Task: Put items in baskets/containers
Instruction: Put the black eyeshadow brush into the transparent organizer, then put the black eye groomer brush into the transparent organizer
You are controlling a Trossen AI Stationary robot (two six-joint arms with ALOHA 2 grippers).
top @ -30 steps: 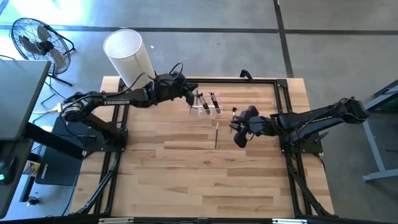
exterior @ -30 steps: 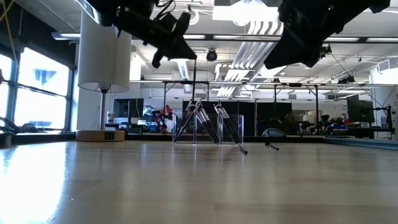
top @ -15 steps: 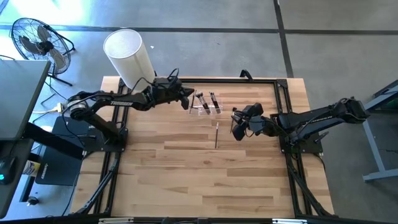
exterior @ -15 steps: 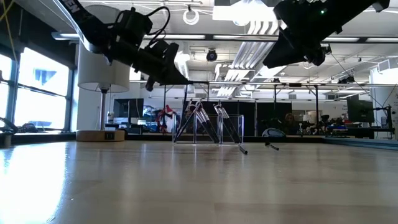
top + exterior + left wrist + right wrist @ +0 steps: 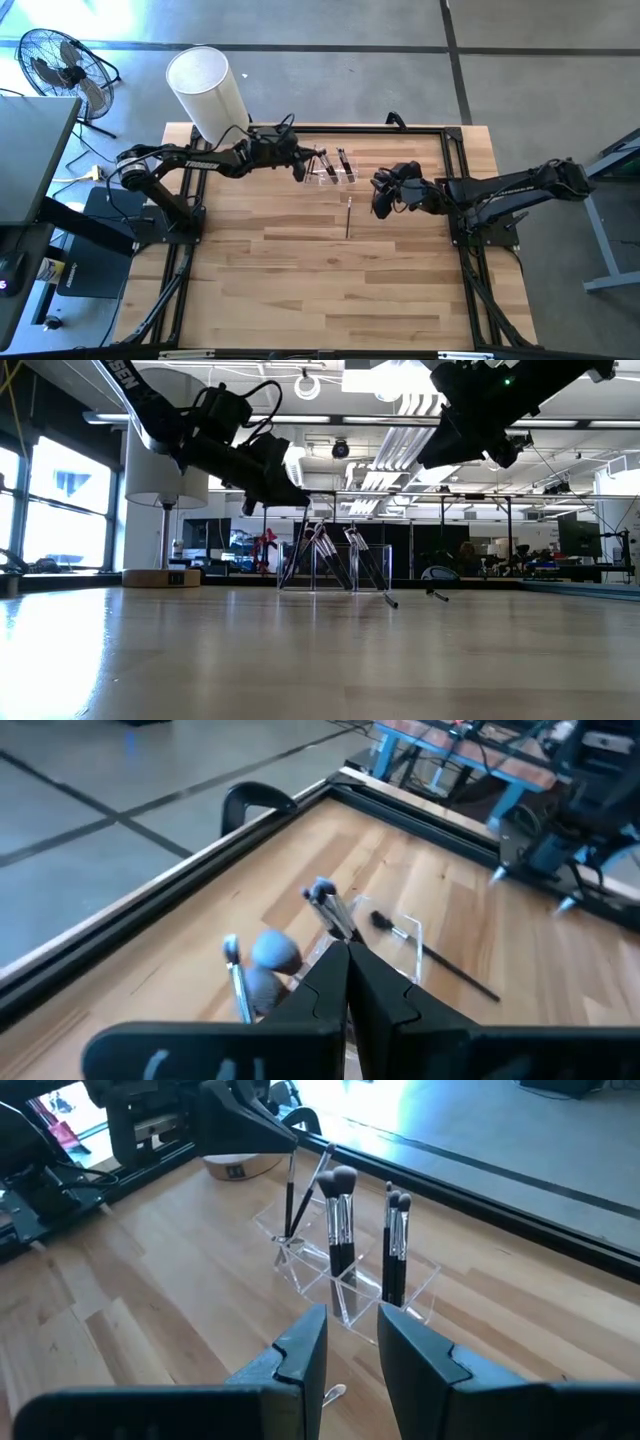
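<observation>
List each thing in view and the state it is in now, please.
Left gripper: jaws shut, raised beside the holder, holding a brush that reaches down into it.
Right gripper: jaws open, empty, raised above the table.
Holder: upright, with brushes standing in it.
Two loose brushes: lying flat on the table.
Fan: blades not seen turning.

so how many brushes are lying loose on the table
2: a brush lies flat on the table, just in front of the clear holder, and another lies below the right gripper. That one is partly hidden from above.
</observation>
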